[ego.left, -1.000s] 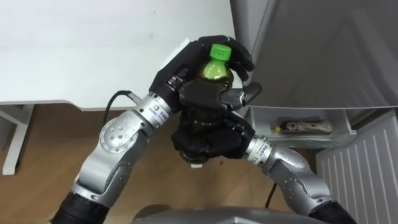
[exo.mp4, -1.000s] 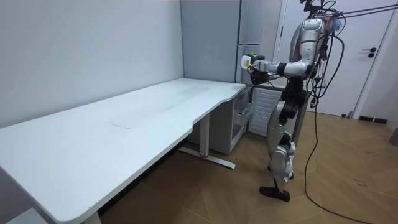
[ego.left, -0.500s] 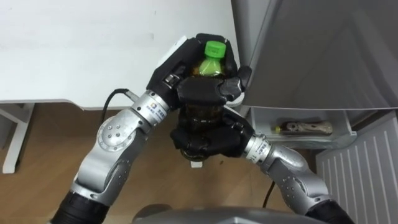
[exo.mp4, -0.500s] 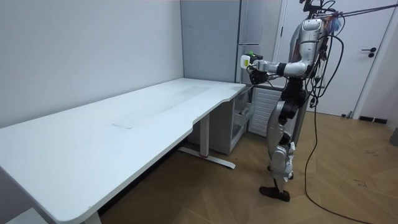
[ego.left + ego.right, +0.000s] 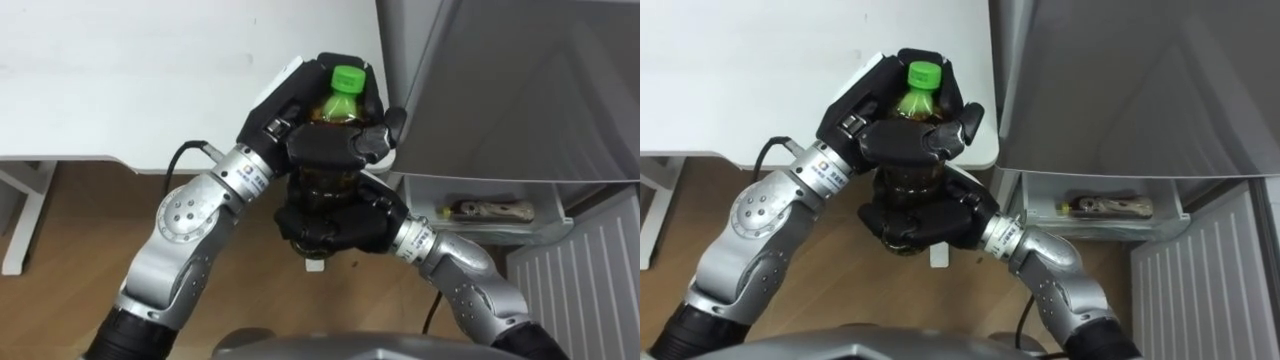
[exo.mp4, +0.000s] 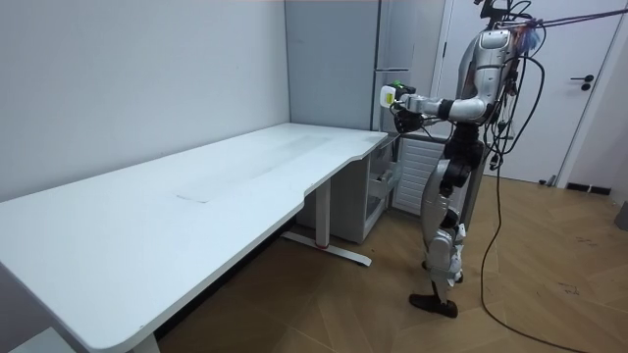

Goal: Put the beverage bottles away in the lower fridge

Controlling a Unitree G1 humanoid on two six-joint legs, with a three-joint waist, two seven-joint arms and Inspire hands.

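**Bottle held in both hands at the fridge front; lower compartment open**

Fridge (image 5: 520,90): the grey front stands closed. Beneath it the lower compartment (image 5: 470,184) is open, with a brownish item (image 5: 487,209) lying flat inside; I cannot tell what it is. A white ribbed panel (image 5: 580,285) sits below and to the robot's right of this opening.

Counter (image 5: 150,80): its white end comes up just beside the fridge's left edge.

Floor (image 6: 549,294): the wood floor is open in front of the fridge. In the room view the robot stands upright there, facing the fridge, with both arms raised to chest height.

Left hand (image 5: 283,108): it is in front of the fridge's left edge, with the fingers curled over the shoulder and neck of the bottle.

Right hand (image 5: 335,225): it is directly below the left hand, with the fingers clamped round the bottle's lower body.

Bottle (image 5: 343,100): it has a green cap and dark contents, is held upright between both hands, and is level with the fridge's left edge above the floor.

Change: a second ago the cap leaned nearer the fridge and some fingers stuck out towards it. They are now drawn in. The robot's footing is unchanged.
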